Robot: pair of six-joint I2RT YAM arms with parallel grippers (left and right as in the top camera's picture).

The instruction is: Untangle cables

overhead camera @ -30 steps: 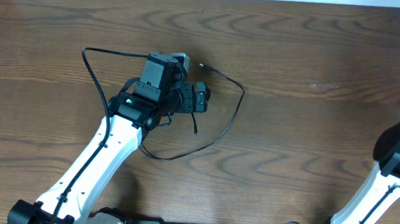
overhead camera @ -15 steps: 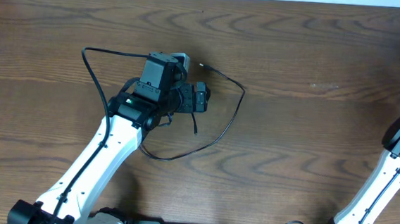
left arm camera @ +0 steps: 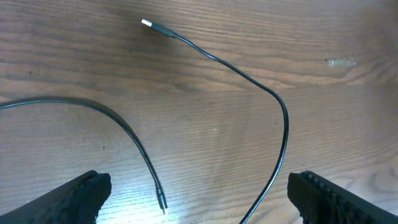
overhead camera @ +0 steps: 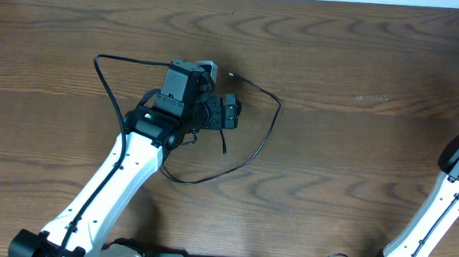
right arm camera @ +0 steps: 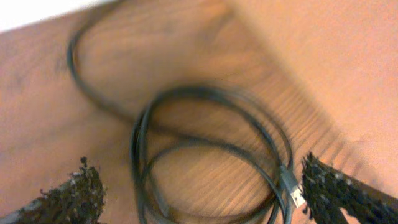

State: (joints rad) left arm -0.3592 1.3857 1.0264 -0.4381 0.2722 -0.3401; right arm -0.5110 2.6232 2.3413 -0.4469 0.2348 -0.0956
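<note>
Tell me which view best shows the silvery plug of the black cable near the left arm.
Left wrist: the plug lies sharp on bare wood, its cable curving away unobstructed. Overhead shows it only as a speck beside the left arm. Right wrist shows a separate, blurred coil instead.

Three views over one tabletop

From overhead we look straight down on the whole wooden table (overhead camera: 333, 152), far enough back to take in the left arm (overhead camera: 113, 177) and part of the right arm (overhead camera: 442, 216). At the left wrist we sit close above the wood, facing down past the left gripper (left arm camera: 200, 202); we share the black cable (left arm camera: 283, 118) with the overhead view. At the right wrist we look down, close and blurred, past the right gripper (right arm camera: 208, 194) at a coiled cable (right arm camera: 186, 155).
</note>
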